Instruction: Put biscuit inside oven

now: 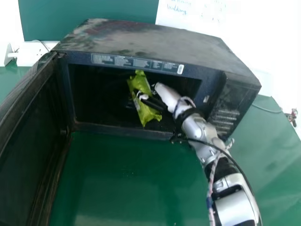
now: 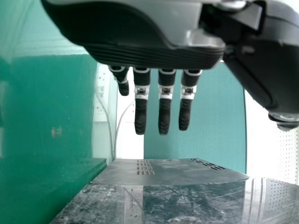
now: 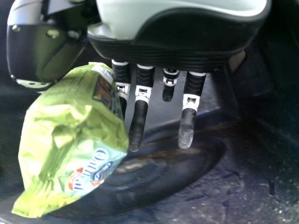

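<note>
"Where do we have the biscuit packet?"

"Inside the oven, its door open, with our right hand clamped on it by thumb and fingers."

"And our left hand?"

"We have it near the oven's left side, its fingers straight and spaced apart."

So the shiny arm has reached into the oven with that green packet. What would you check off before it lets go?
1. Oven door swung open: ok.
2. Right hand in the oven opening: ok.
3. Green packet held between thumb and fingers: ok.
4. Whole packet past the oven's front edge: cannot tell; it shows within the opening, but its depth is unclear.
5. Packet resting on the oven floor: cannot tell.
6. Left hand out of the opening, fingers straight: ok.
</note>
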